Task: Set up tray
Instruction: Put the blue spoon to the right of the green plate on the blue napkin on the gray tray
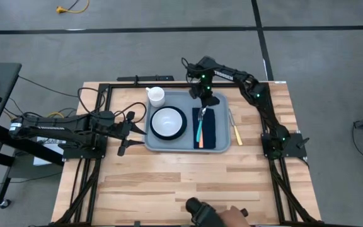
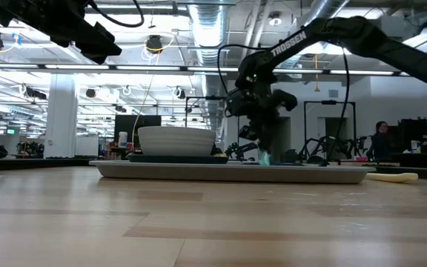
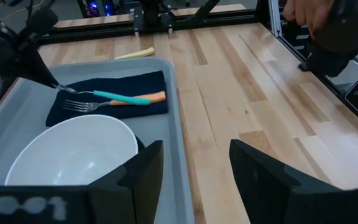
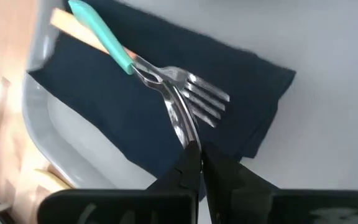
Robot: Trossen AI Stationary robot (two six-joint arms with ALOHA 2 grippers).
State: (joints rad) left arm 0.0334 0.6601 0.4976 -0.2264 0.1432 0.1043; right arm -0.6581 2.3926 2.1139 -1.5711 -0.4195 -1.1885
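- Lying at the middle of a pale wooden tabletop point(image 1: 169, 183), a large flat grey-blue rectangular plastic tray point(image 1: 220, 146) with a raised rim holds several items.
- A white round bowl point(image 1: 167, 122) on a dark plate sits in the tray's left half.
- A dark navy folded napkin point(image 1: 208, 129) lies in the tray's right half, with a teal-handled metal spoon point(image 1: 200, 126) and an orange-handled utensil on it.
- The right gripper point(image 1: 203, 108) hangs over the napkin's far end, fingers pinched together on the tip of a metal utensil point(image 4: 180, 121).
- The left gripper point(image 1: 130, 131) waits just left of the tray, fingers apart, holding nothing.
- A white cup point(image 1: 155, 96) stands in the tray's far left corner.
- A pale yellow-handled utensil point(image 1: 234, 128) lies on the table just right of the tray.
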